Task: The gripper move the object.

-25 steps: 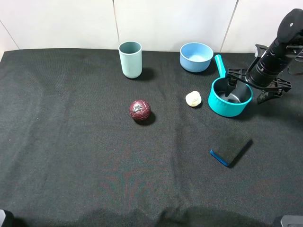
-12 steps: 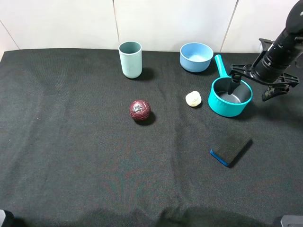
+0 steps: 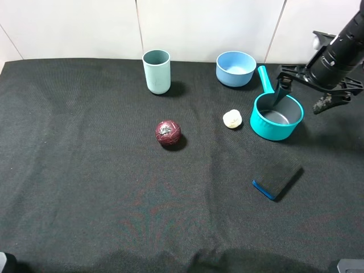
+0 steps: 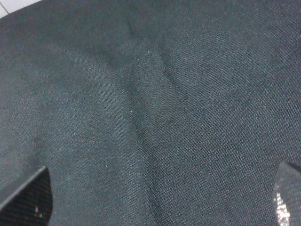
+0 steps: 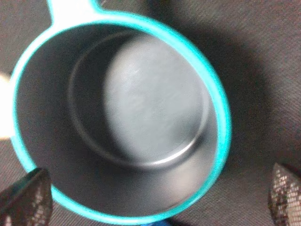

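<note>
now the right gripper (image 3: 302,94) is hovering open above the teal saucepan (image 3: 276,118), one finger over its rim; the left gripper (image 4: 160,207) is spreading open over black cloth (image 4: 155,103).

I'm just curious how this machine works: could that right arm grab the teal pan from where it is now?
Probably yes. The right end effector hangs just above the pan with its fingers spread wide, one over the pan's grey inside and one past its far rim. Nothing lies between them, and the pan is empty.
</note>
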Available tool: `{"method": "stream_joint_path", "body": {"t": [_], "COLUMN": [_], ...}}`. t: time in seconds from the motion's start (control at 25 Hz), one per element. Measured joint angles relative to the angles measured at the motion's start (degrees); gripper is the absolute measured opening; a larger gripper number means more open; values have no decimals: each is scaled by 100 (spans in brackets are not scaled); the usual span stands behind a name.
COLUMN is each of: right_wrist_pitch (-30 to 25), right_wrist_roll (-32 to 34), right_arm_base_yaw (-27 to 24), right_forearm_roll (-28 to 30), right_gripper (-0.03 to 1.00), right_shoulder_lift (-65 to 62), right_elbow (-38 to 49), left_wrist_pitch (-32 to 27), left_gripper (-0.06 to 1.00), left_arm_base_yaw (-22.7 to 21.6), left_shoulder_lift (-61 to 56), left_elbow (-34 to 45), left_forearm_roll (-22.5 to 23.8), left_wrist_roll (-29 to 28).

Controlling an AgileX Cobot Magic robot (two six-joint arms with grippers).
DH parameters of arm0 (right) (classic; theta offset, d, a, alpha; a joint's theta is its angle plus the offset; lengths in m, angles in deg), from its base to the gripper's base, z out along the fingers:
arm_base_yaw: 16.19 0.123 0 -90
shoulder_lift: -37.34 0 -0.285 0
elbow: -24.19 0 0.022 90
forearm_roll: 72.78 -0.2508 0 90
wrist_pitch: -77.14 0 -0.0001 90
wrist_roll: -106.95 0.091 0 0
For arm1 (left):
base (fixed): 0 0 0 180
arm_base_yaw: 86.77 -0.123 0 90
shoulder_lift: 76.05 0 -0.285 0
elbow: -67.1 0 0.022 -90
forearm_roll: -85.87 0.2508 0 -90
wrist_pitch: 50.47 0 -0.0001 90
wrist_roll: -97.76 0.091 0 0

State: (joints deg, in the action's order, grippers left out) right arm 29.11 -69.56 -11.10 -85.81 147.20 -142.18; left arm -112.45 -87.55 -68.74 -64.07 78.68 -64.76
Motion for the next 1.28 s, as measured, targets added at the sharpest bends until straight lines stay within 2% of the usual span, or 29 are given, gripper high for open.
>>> {"method": "stream_joint_path", "body": {"t": [0.36, 0.6, 1.28], "right_wrist_pitch": [-122, -300, -1492], "right_wrist_roll": [-30, -30, -133], "right_arm_base_yaw": [684, 941, 990], "right_forearm_roll": [-39, -44, 250], "right_gripper": [69, 69, 69], "right_shoulder_lift": [-186, -417, -2012], "right_elbow": [0, 0, 0], "left_wrist_pitch": [0, 0, 0], "left_gripper": [99, 99, 99], "left_arm_base_yaw": [0, 0, 0], "left_shoulder_lift": [0, 0, 0], "left_elbow": [0, 0, 0], "left_forearm_roll": [0, 0, 0], "left_wrist_roll": [0, 0, 0]}}
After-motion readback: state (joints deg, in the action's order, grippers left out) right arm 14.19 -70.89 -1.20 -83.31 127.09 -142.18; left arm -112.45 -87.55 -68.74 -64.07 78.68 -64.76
